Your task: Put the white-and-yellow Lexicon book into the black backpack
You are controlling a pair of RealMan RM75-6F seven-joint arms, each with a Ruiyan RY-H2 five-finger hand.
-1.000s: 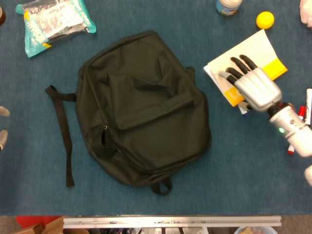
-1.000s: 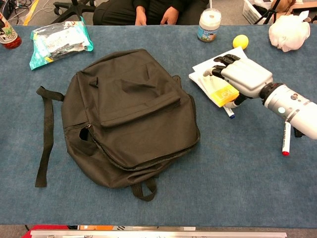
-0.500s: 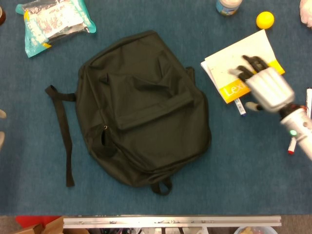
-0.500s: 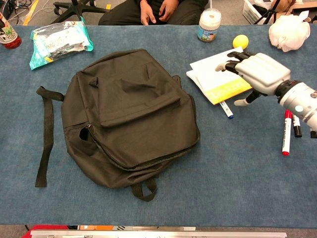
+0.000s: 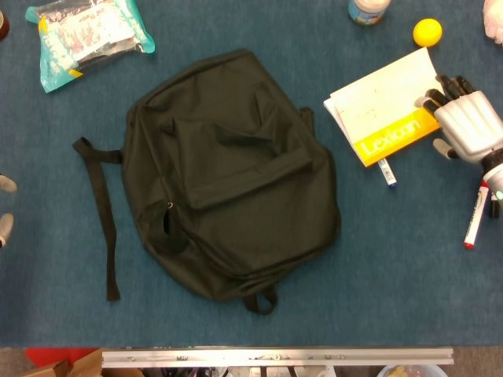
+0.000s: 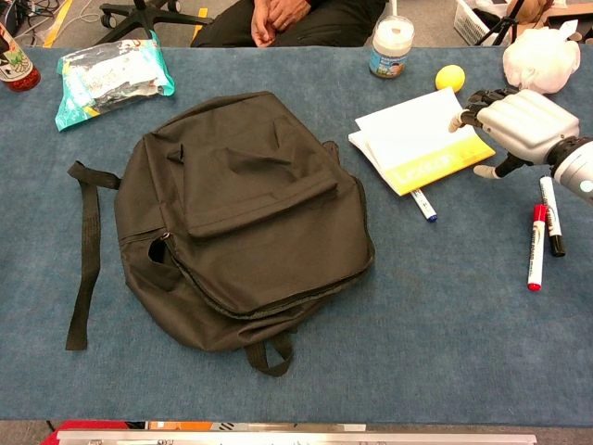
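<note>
The white-and-yellow Lexicon book [image 5: 383, 104] [image 6: 415, 141] lies flat on the blue table, right of the black backpack [image 5: 228, 173] [image 6: 241, 213]. The backpack lies flat with its front pocket up and looks partly unzipped. My right hand [image 5: 469, 126] [image 6: 521, 124] hovers at the book's right edge with its fingers apart, its dark fingertips [image 5: 437, 93] near the book's corner, holding nothing. Only pale tips of my left hand [image 5: 4, 184] show at the left border of the head view.
A blue-capped pen [image 5: 387, 171] [image 6: 423, 204] pokes out from under the book. Markers [image 5: 474, 216] [image 6: 536, 246] lie beside my right wrist. At the back are a yellow ball [image 5: 427, 31], a jar [image 6: 389, 46], a white bag [image 6: 542, 60] and a snack packet [image 5: 90, 31].
My right hand has slid right, off the top of the book to its right edge, uncovering the yellow Lexicon band. The book shifted slightly. The backpack stayed still.
</note>
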